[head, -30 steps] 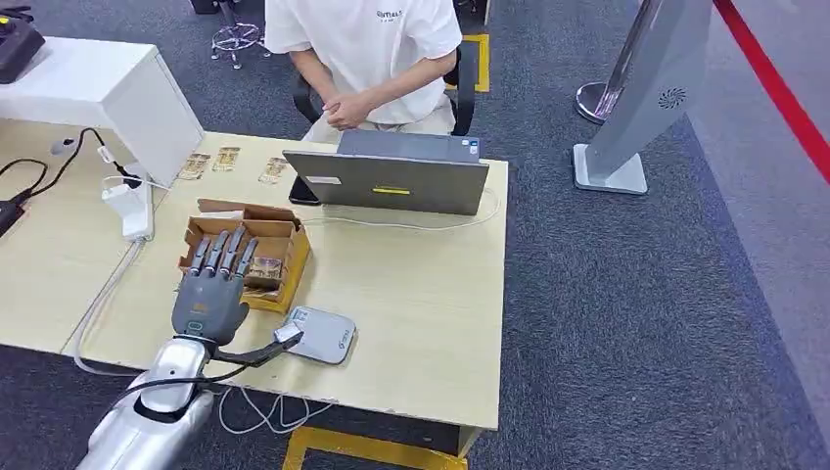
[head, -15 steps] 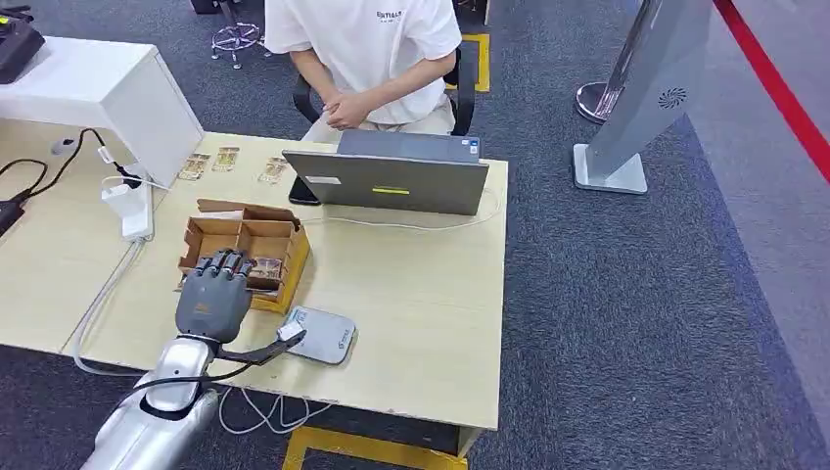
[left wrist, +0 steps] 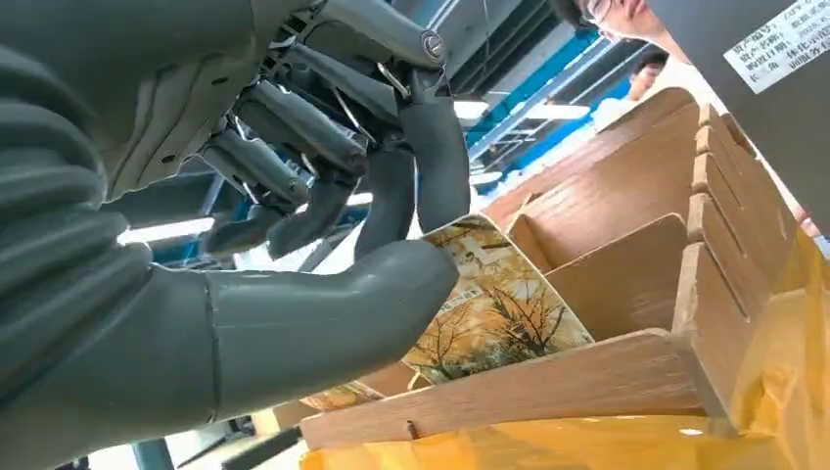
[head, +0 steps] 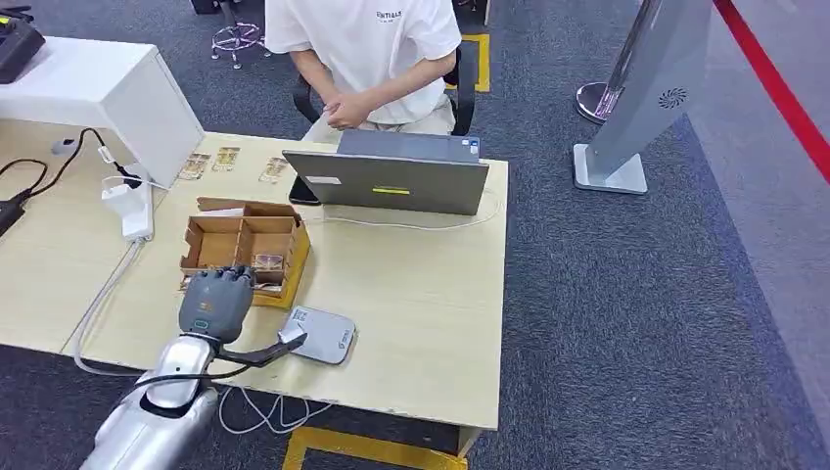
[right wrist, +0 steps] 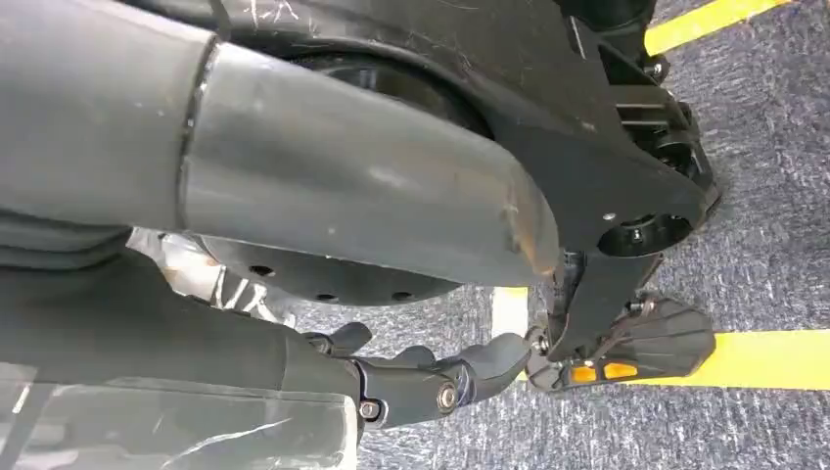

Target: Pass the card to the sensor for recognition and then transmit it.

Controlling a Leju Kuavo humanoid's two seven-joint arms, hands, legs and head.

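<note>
My left hand (head: 217, 299) is curled over the near side of the partitioned cardboard box (head: 295, 257) on the wooden table (head: 421, 294). Close up, the thumb (left wrist: 323, 313) and the dark fingers (left wrist: 431, 162) pinch a card with an autumn-tree picture (left wrist: 494, 308), which stands tilted in a near compartment of the box (left wrist: 626, 382). In the head view the card (head: 267, 261) peeks out just beyond my fingers. The grey card sensor (head: 325, 336) lies flat to the right of my wrist, its cable running under my arm. My right hand (right wrist: 421, 382) hangs over the carpet, holding nothing.
A person (head: 364, 49) sits behind the open laptop (head: 396, 182) at the table's far edge. Several loose cards (head: 227, 159) lie at the far left. A white power strip (head: 134, 208) and cables sit left of the box. A grey stand (head: 641, 98) is on the carpet at right.
My left hand's fingers, stretched out flat over the box a second ago, have curled down into the near compartment and closed on the card. The arm itself has barely shifted.
</note>
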